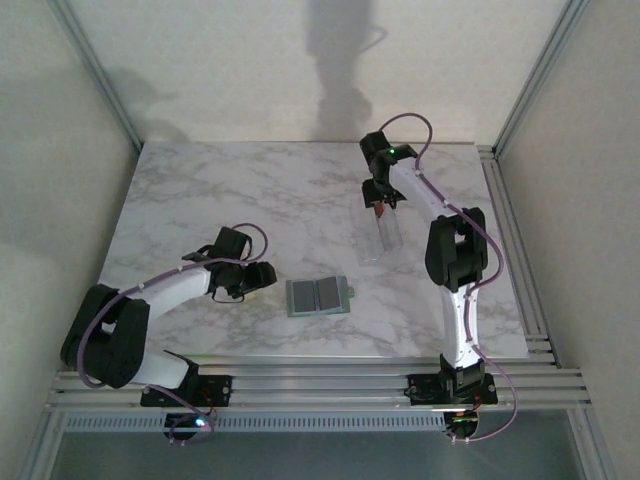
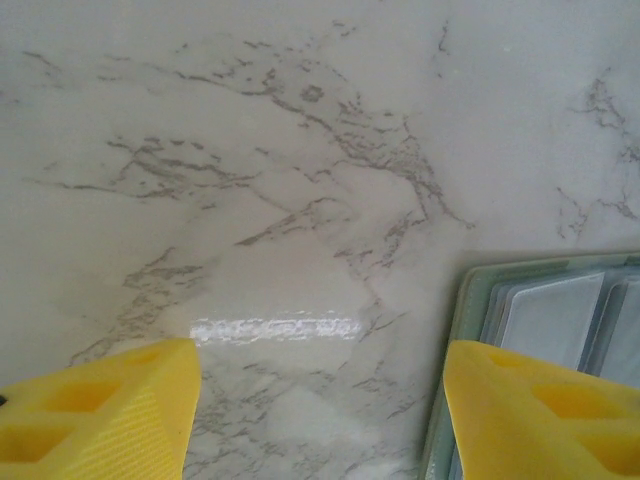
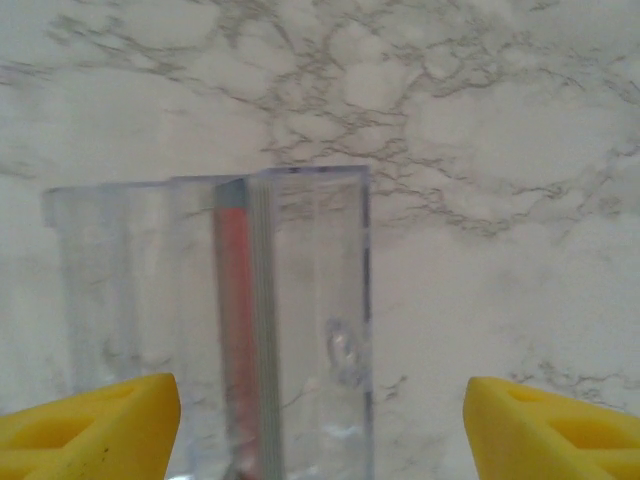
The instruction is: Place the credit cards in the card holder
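The card holder point(image 1: 318, 296) lies opened flat on the marble table near the front middle; its grey-green edge and clear pockets point(image 2: 556, 316) show in the left wrist view. My left gripper point(image 1: 262, 275) point(image 2: 320, 420) hovers just left of it, open and empty, with its right finger point(image 2: 540, 410) over the holder's edge. Credit cards stand on edge inside a clear plastic box point(image 1: 383, 238) point(image 3: 300, 320): a red card point(image 3: 235, 320) and grey-edged cards point(image 3: 262, 330). My right gripper point(image 1: 380, 203) point(image 3: 320, 430) hangs over the box, open, its fingers straddling it.
The marble tabletop point(image 1: 250, 200) is bounded by an aluminium frame rail point(image 1: 515, 250) on the right and rails along the front. Pale walls enclose the table at the back and both sides.
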{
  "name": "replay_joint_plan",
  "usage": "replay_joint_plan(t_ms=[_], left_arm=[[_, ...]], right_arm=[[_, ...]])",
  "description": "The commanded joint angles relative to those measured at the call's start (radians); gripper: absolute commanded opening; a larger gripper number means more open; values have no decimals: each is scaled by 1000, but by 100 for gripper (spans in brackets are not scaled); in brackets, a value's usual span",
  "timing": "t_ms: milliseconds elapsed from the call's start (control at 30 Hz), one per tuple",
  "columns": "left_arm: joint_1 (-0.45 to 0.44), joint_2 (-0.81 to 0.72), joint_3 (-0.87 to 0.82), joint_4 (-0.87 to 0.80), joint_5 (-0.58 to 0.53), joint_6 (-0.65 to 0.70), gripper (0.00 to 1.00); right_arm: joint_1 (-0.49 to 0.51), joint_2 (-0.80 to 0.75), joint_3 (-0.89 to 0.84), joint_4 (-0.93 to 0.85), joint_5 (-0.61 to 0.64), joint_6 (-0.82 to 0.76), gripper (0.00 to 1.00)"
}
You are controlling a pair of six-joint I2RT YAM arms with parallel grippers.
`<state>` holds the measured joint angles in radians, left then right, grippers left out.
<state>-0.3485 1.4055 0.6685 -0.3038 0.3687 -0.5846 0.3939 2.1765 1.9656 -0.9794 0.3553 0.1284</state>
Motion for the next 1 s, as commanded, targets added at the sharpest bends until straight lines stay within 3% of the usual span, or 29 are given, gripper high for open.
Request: replay_joint_plan(t_ms=[0,333,500,967], left_arm=[[12,-38,-18,-47,-19,25,65],[13,-11,-26,-32,4,25,65],[13,-4,-21,-34,9,28,65],[13,10,-33,-32,15,33,64]], right_arm=[[-4,-2,20,-49,117,-38,74],[-4,-63,-46,-4,173,-86,65],[-3,-62,-50,-12,188,-102,52],[0,-67,-62,-6,208,-116,31]])
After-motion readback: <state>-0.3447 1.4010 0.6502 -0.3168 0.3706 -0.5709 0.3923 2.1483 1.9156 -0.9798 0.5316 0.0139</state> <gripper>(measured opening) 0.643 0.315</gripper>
